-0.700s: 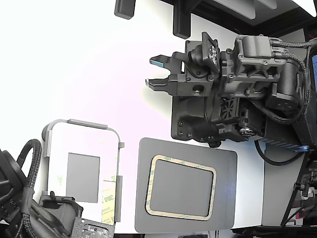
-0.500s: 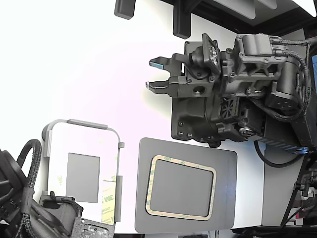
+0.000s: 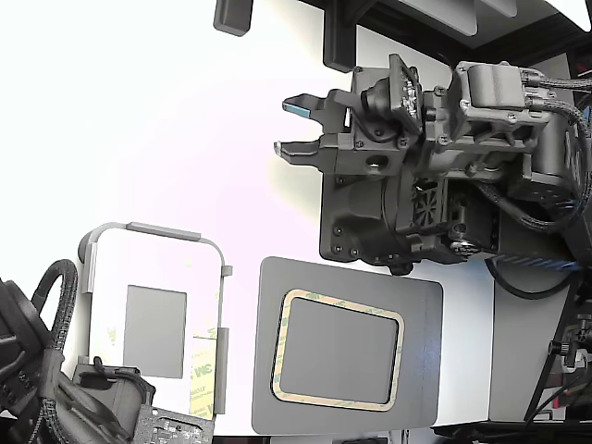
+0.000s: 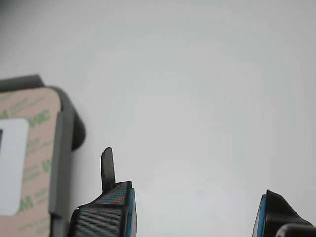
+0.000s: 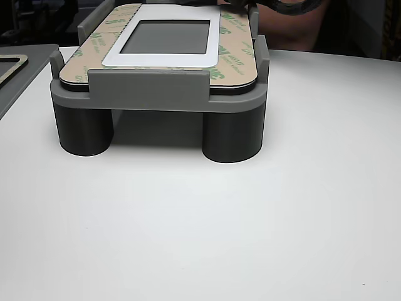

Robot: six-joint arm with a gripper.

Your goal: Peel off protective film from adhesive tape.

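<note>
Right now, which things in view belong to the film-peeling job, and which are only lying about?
Job:
- gripper, fingers apart, empty
- adhesive tape edging the white panel
- protective film at the panel's edge
- grey holder carrying the panel

Lying about:
- dark grey plate with tan ring

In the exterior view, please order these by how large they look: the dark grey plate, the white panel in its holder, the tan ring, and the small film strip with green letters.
Largest to smallest, as they appear:
1. dark grey plate
2. white panel, partly hidden by the second arm, so its rank against the ring is unsure
3. tan ring
4. film strip
</note>
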